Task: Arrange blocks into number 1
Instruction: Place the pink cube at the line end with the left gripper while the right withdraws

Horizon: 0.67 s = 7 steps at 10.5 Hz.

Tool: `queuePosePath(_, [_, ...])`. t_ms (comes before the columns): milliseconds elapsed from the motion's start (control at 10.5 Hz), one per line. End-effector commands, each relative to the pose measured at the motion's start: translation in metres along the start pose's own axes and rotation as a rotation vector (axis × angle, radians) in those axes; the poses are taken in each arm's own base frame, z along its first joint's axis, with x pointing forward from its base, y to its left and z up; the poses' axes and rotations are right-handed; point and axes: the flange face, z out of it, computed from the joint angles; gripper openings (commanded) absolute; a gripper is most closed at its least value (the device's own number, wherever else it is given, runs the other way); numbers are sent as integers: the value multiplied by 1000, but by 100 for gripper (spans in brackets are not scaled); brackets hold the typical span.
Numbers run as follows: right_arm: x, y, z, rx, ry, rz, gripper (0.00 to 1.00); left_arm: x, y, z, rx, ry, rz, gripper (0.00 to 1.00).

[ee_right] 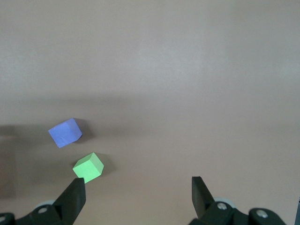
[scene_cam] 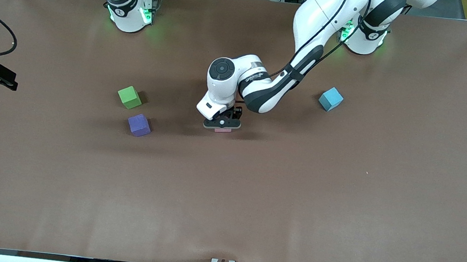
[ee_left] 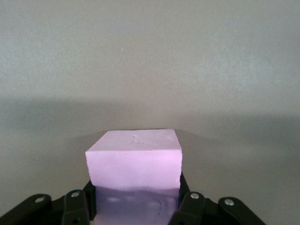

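Note:
My left gripper (scene_cam: 222, 124) is shut on a pink block (ee_left: 134, 161), low over the middle of the table; only a sliver of that pink block (scene_cam: 223, 130) shows under the hand in the front view. Its fingers (ee_left: 75, 206) press on the block's two sides. A purple block (scene_cam: 139, 125) lies on the table toward the right arm's end, apart from the left gripper. The right gripper (ee_right: 138, 192) hangs open and empty high over the table, with the purple block (ee_right: 65, 132) in its view.
A green cube (scene_cam: 129, 97) sits just farther from the front camera than the purple block and also shows as the green cube (ee_right: 88, 167) in the right wrist view. A light blue cube (scene_cam: 330, 98) lies toward the left arm's end. The brown table (scene_cam: 252, 202) is bare toward the front camera.

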Motion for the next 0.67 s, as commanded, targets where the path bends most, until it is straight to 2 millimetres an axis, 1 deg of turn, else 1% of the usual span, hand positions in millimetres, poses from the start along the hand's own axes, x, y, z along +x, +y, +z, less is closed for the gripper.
queuePosePath(0, [-16,4,-2,12,15,13,100,3,4,1,-2,31,-16,0])
queuePosePath(191, [-16,5,-1,12,12,15,100,-5,7,5,4,30,-3,0])
queuePosePath(382, [-17,8,0,13,22,21,100,-6,7,7,6,27,-3,0])
queuePosePath(572, [-24,12,3,6,53,30,100,-6,8,6,4,27,-3,0])
